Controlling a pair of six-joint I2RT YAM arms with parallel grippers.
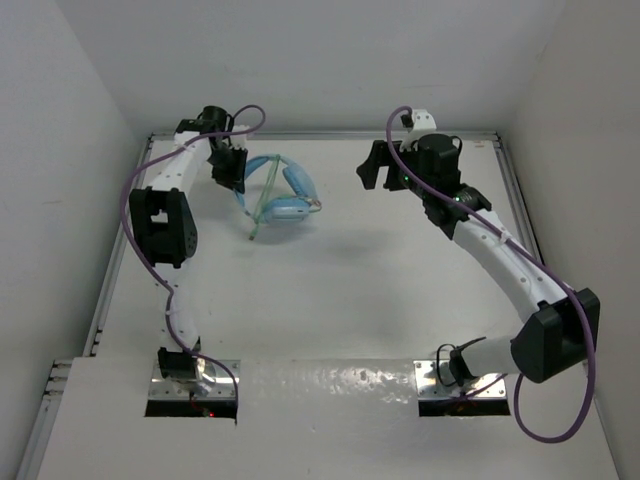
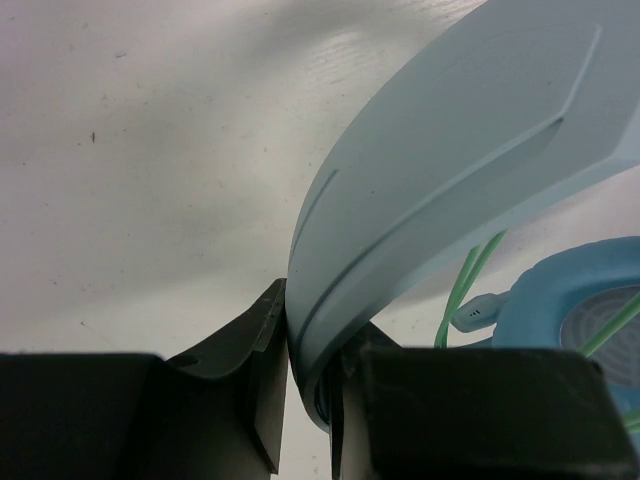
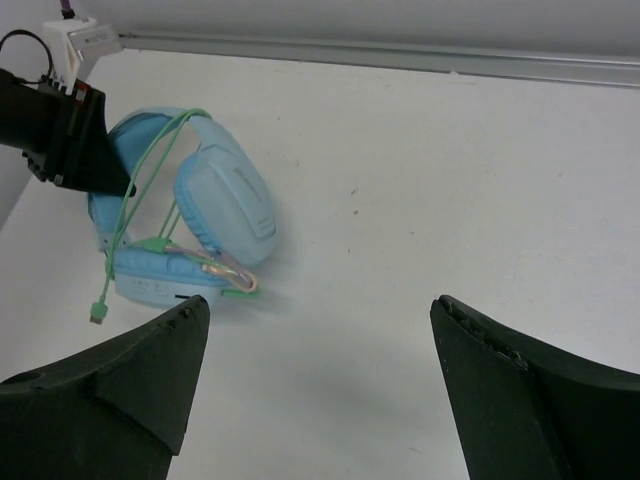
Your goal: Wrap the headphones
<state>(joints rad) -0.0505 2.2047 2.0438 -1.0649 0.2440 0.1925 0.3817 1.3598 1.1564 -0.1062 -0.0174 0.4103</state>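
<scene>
The light blue headphones (image 1: pixel 283 195) lie at the back left of the table, with the pale green cable (image 1: pixel 262 208) draped over the headband and ear cups. My left gripper (image 1: pixel 232 178) is shut on the headband (image 2: pixel 420 180), which passes between its fingers in the left wrist view. An ear cup (image 2: pixel 585 320) and the green cable (image 2: pixel 470 280) show just beyond. My right gripper (image 1: pixel 375 170) is open and empty, to the right of the headphones. In the right wrist view the headphones (image 3: pixel 215 200) lie at the left, the cable end (image 3: pixel 100 313) hanging loose by the lower cup.
A metal rail (image 1: pixel 330 133) runs along the table's back edge, with white walls on all sides. Thick purple robot cables (image 1: pixel 135 215) loop beside both arms. Bare table surface (image 1: pixel 380 290) lies between the headphones and the arm bases.
</scene>
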